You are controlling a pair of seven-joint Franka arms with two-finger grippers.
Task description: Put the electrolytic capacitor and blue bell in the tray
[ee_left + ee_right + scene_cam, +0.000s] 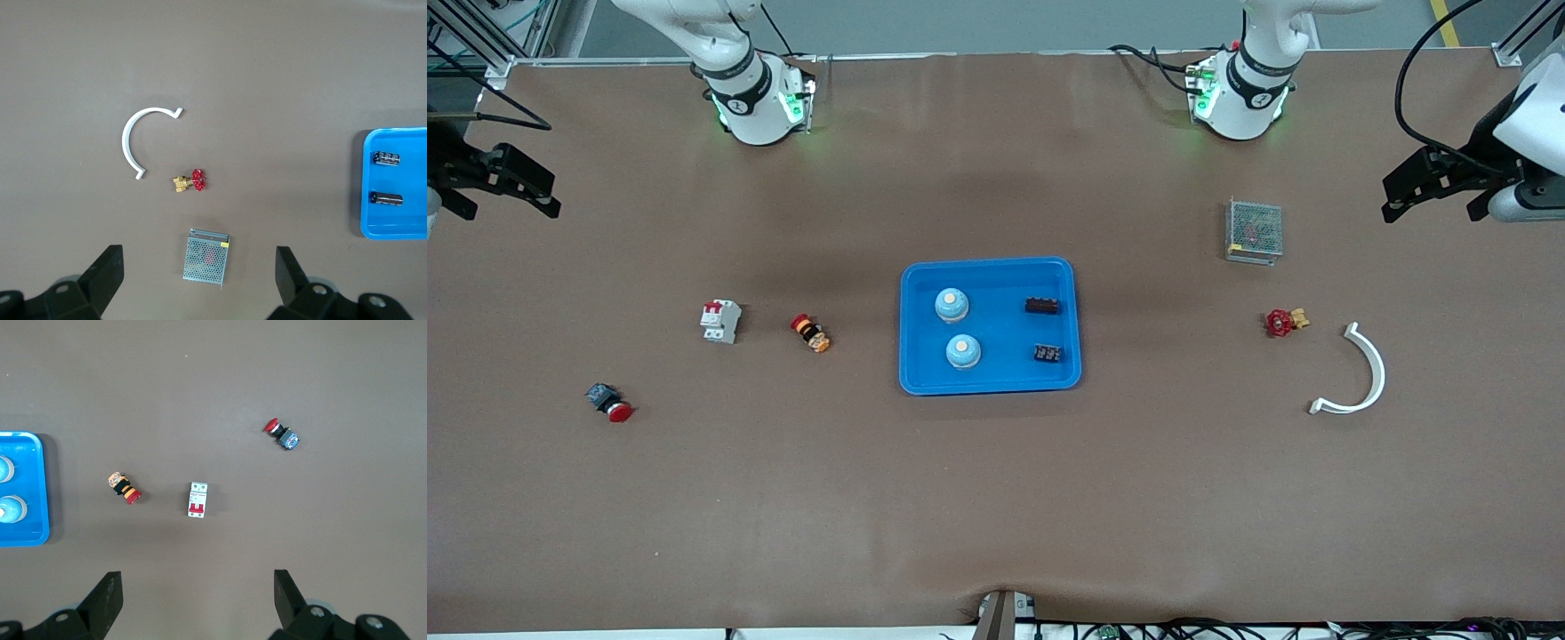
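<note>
The bright-blue tray [990,386] lies mid-table. In it stand two blue bells [951,304] [963,351] on the side toward the right arm's end, and two black electrolytic capacitors [1042,306] [1048,353] on the side toward the left arm's end. The tray's edge shows in the left wrist view [365,200] with both capacitors [386,158] [387,197], and in the right wrist view [41,487] with both bells [3,469] [9,509]. My left gripper [1409,188] hangs open and empty high at its end of the table. My right gripper [503,182] hangs open and empty at the other end.
Toward the left arm's end lie a metal mesh box [1254,230], a red-handled brass valve [1283,321] and a white curved bracket [1356,373]. Toward the right arm's end lie a white circuit breaker [720,321], an orange-black switch [810,332] and a red push button [609,403].
</note>
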